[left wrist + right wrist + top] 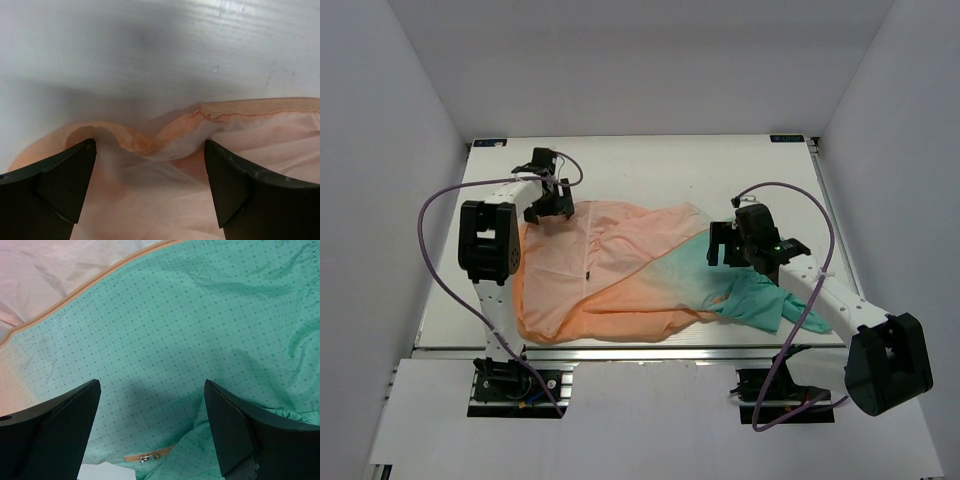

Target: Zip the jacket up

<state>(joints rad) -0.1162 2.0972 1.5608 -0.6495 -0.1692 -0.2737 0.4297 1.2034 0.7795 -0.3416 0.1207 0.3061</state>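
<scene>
Two hands, both spread wide, neither holding anything.

Left hand (552, 205): hovers over the peach end of the jacket (620, 270), at the garment's 10 o'clock. In its wrist view a stitched peach edge (250, 109) runs off toward 3 o'clock. Thin cloth lies below the open fingers.

Right hand (725, 245): above the teal end, at the jacket's 3 o'clock. Its wrist view shows dotted teal cloth, an orange zipper tape (75, 295) curving from 12 toward 9 o'clock, and a small metal slider (146, 457) at 6 o'clock.

Step, as judged: setting up; the zip does not look closed.

Next move calls for pinching the slider while the other hand anchors the hem.

Jacket: thin, rumpled, peach fading to teal, spread over the middle of the bench (650, 165), a teal sleeve trailing toward 4 o'clock.
</scene>
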